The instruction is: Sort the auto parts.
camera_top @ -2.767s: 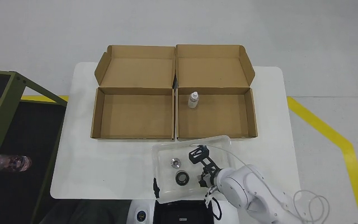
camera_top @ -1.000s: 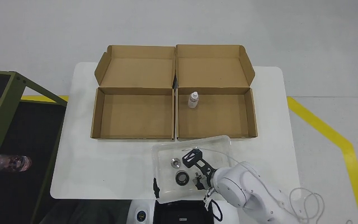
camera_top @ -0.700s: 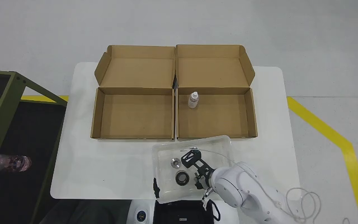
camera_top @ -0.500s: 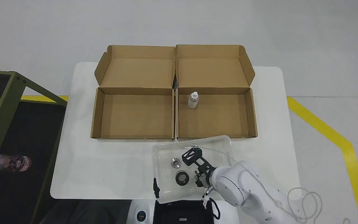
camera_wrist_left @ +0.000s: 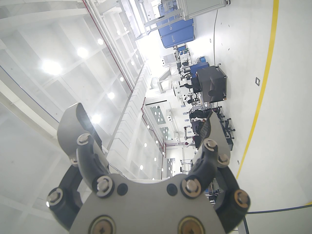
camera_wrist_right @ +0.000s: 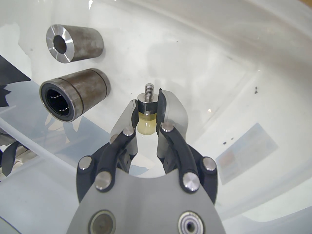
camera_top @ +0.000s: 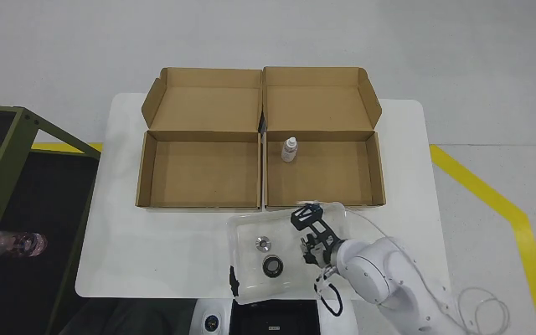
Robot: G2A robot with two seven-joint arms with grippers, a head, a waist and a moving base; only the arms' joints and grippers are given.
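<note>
Brown boxes (camera_top: 201, 174), clear bin (camera_wrist_right: 219, 37), grey bushings (camera_wrist_right: 80, 42), cream-and-silver stud (camera_wrist_right: 145, 105).

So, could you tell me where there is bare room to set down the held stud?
The left box is all bare inside. The right box is free apart from its back-left corner, where a white bottle stands. The table is bare left of the clear bin. The bin is crowded: bushing, bearing and the right gripper holding the stud.

The right hand (camera_wrist_right: 146, 100) hides the stud's (camera_wrist_right: 146, 107) sides.
</note>
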